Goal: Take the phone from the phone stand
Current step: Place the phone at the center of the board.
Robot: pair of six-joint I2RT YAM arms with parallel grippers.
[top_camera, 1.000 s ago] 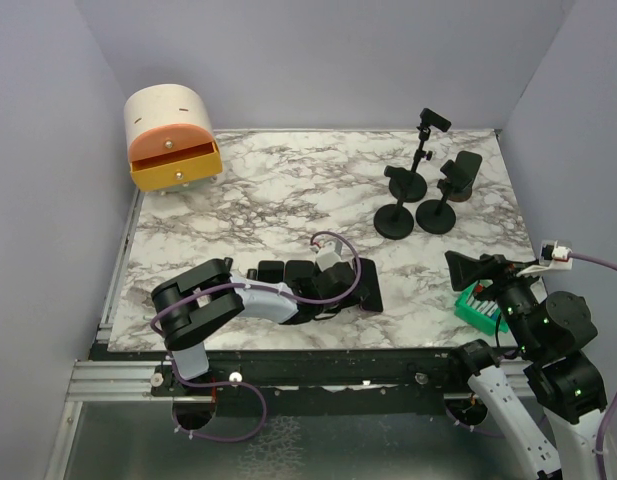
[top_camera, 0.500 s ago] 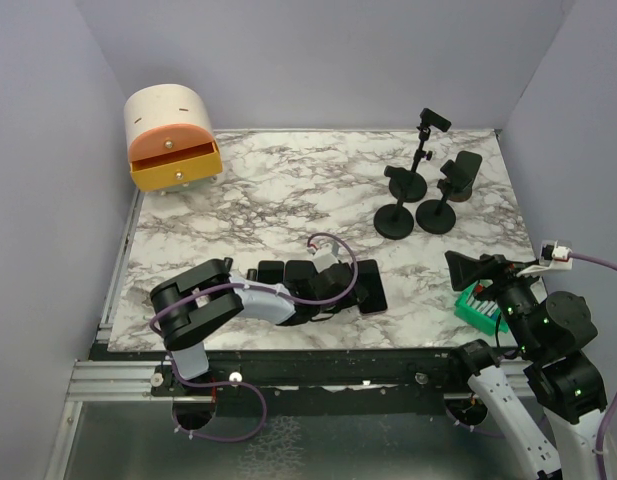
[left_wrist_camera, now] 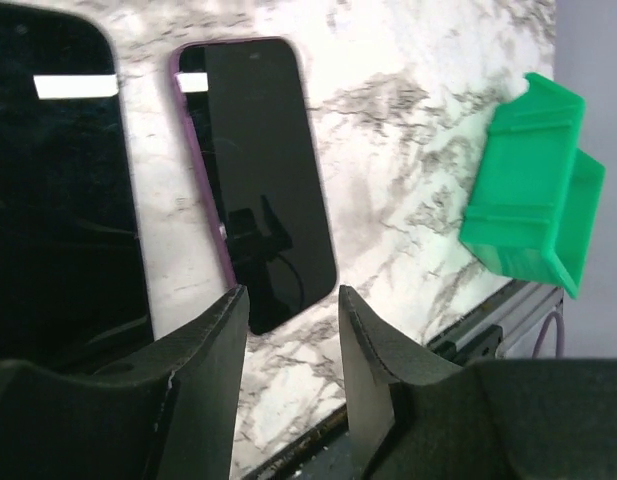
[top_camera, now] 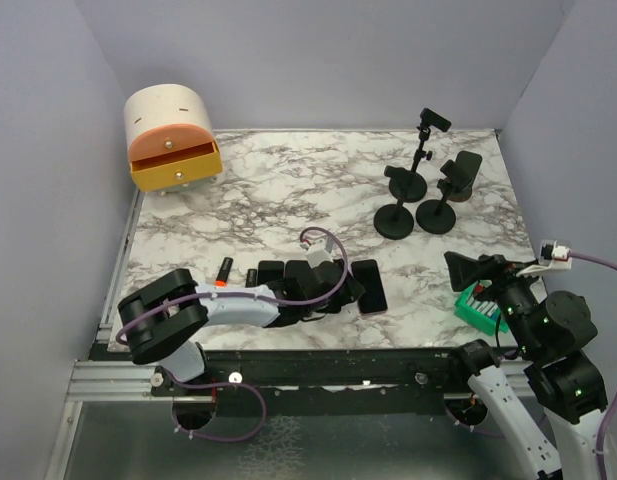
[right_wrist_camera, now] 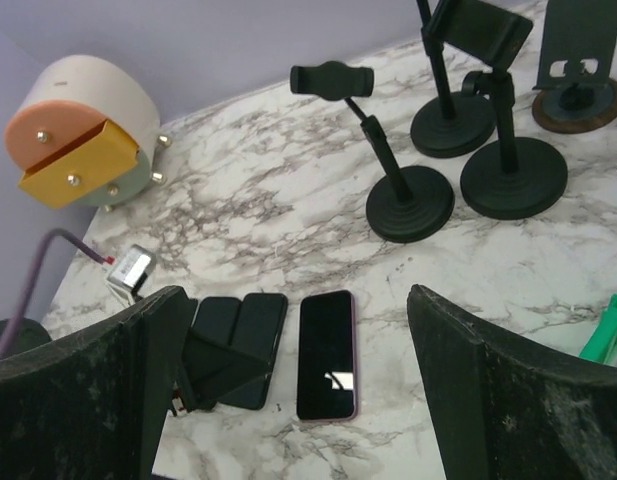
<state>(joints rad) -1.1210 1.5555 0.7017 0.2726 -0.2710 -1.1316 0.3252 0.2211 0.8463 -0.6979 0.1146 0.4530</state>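
Now, note L claw (left_wrist_camera: 291, 310) low over the table (left_wrist_camera: 388, 120), near its front edge: pads spread, pinching nothing. Find phone (left_wrist_camera: 263, 180) (purple rim) flat on the marble just beyond the tips, screen up, apart from both pads, beside a black phone (left_wrist_camera: 58, 200). Judge removal done bar the retreat. So: lift L claw straight up first, w/o closing, then pull back toward base. Avoid dragging a pad across the glass or nudging the neighbour. Keep cable (top_camera: 323, 240) off the row of phones. Mind bin (left_wrist_camera: 533, 190) to the right by the edge; no swing that way. Leave R claw (right_wrist_camera: 288, 295) as is: spread wide, empty, well apart, up over the near-right corner. Further back, see 4 stands (top_camera: 398, 215), none w/ a phone in it, well apart from the row. No need to reach that far.
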